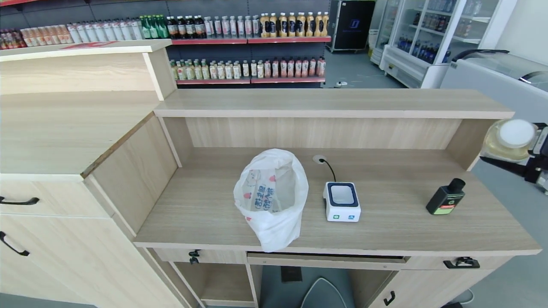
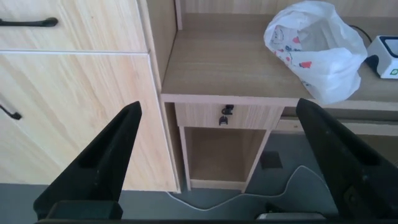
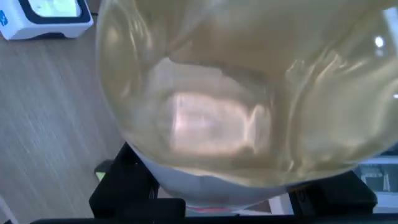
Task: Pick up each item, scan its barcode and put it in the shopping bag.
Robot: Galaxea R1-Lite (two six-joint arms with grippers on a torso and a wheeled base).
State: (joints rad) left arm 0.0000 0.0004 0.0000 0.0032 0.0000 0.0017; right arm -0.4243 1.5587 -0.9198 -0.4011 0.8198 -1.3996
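Left tool (image 2: 217,168) was noted nearest and lowest, held in front of the bench's front edge, well to the left of the scanner (image 1: 341,201). Its fingers (image 2: 93,168) were spread wide.

On the bench (image 1: 205,214), the white shopping bag (image 1: 270,196) was seen standing with its mouth open, just left of the scanner and not touching it.

A dark bottle (image 1: 445,197) with a black cap was recorded on the bench, well to the right of the scanner.

Further right of the scanner, past the bench's end, a clear bottle (image 1: 509,139) of pale yellow liquid with a white cap was held above bench height. It was pinched by the right tool (image 3: 227,196).

A black cable (image 1: 329,169) was traced from the scanner's back to a hole in the bench top.

Far behind the scanner, shelves of drinks (image 1: 248,40) were noted.
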